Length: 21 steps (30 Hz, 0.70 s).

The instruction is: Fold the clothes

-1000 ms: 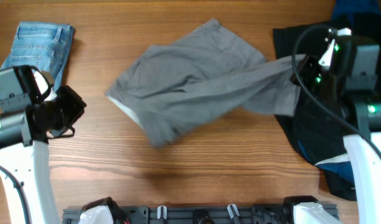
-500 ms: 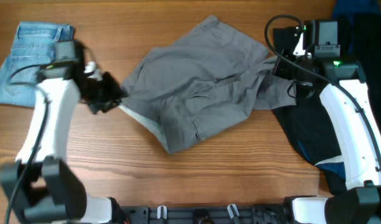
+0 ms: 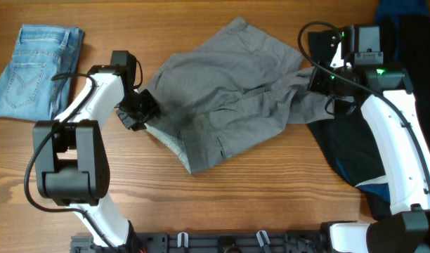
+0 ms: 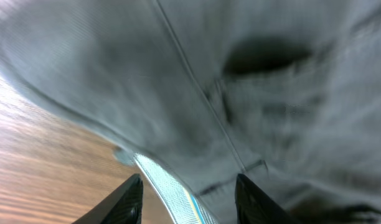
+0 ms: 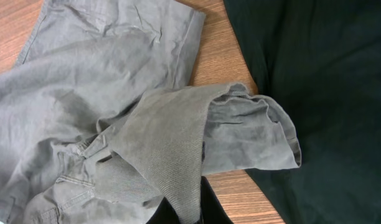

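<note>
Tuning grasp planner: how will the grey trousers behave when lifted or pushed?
Probably floppy: the grey trousers lie rumpled, and the leg in the right gripper folds over itself. Pushed, they'd likely bunch rather than slide whole; creases run across them. One pinch would probably lift only part.

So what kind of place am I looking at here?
Probably a robotics test bench: white robot arms, left and right, at a wooden table, with grey trousers, folded jeans and a black garment laid out.
</note>
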{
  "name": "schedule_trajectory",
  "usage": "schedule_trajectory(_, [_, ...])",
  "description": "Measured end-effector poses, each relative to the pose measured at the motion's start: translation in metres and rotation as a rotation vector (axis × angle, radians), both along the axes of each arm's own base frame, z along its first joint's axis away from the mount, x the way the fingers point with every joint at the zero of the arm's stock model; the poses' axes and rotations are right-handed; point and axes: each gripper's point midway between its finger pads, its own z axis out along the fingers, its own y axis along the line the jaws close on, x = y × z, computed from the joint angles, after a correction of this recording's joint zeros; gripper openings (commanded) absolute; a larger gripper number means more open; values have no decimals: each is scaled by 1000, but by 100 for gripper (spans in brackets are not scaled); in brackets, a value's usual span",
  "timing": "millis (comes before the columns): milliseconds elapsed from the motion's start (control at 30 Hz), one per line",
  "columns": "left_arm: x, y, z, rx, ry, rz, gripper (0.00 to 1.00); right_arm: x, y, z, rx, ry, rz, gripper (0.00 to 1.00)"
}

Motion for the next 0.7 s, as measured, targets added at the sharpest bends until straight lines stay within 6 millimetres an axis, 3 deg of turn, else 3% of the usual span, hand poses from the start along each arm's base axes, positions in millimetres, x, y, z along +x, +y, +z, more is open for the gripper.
schedule_trajectory(233, [6,15,-8,87,-16,5,47,-2,0,-1,0,7,0,4])
schedule_trajectory(267, [7,16,-12,93,-13,8,40,-2,0,-1,0,7,0,4])
schedule_trajectory(333, [13,18,-18,105,-21,14,17,-2,0,-1,0,8,0,4])
schedule_trajectory(367, [20,18,-18,108,-53,17,6,-2,0,-1,0,9,0,4])
schedule_trajectory(400, [30,18,-18,109,-91,24,4,-3,0,-1,-1,13,0,4])
schedule_trajectory(500, [62,18,-14,108,-219,31,4,-5,0,-2,-1,22,0,4])
schedule_trajectory(633, [122,18,-1,97,-466,49,4,-5,0,-3,1,23,-4,4])
schedule_trajectory(700, [137,19,8,94,-528,55,4,-5,0,-3,8,24,-17,4])
